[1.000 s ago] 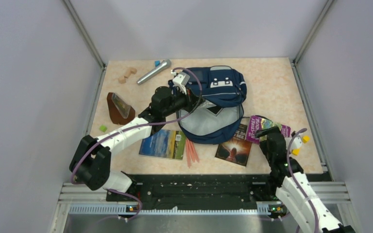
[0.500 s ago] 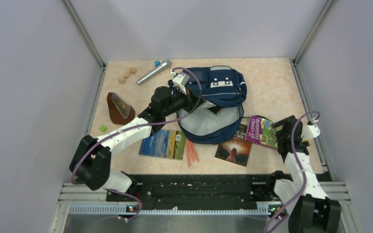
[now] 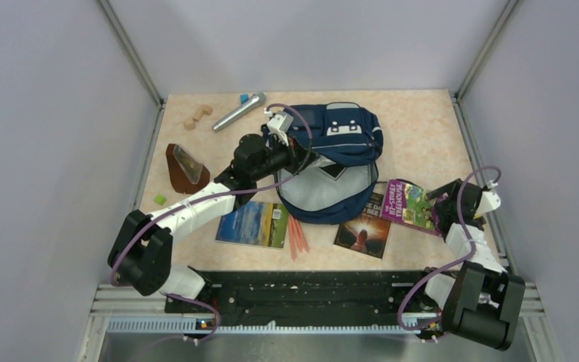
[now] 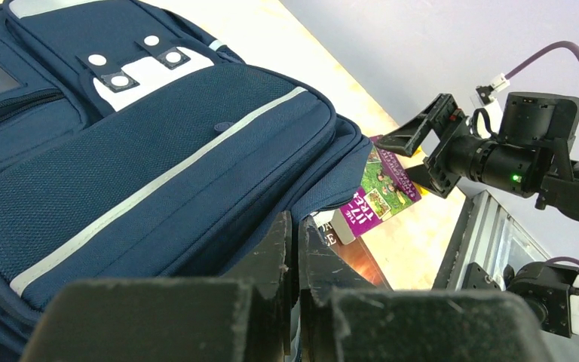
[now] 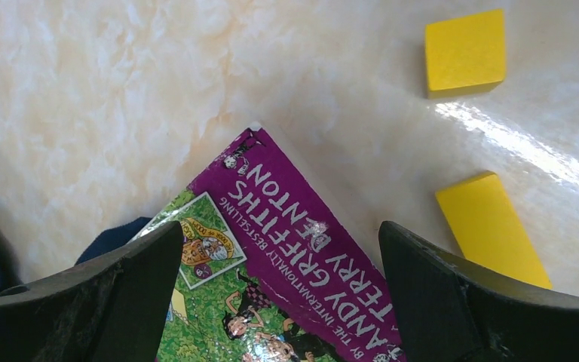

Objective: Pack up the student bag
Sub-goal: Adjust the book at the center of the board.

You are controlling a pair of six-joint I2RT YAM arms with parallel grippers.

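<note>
We judge the left gripper (image 4: 295, 226) pinches the student bag (image 4: 158, 151) open; the right gripper (image 5: 279, 241), spread, hovers over the purple paperback (image 5: 286, 309).

The student bag (image 3: 339, 136) is navy blue with thin light grey stripes, a white patch on the front pocket carrying pale studs ringed in dark, and a pale grey lining at its open mouth. The worktop (image 3: 422, 128) is marbled peach and cream. The purple book (image 3: 405, 202) has white lettering and a busy green cartoon picture, and the two blocks (image 5: 465, 51) are bright yellow. The landscape book (image 3: 253, 223) is blue over green, while the dark book (image 3: 363, 228) glows orange. The microphone (image 3: 238, 111) is silver, the wooden pieces (image 3: 197, 116) are tan and the small cube (image 3: 159, 199) is lime green. The left arm (image 3: 196, 210) and right arm (image 3: 471, 245) are white and black, trailing purple cables (image 3: 305, 128).
</note>
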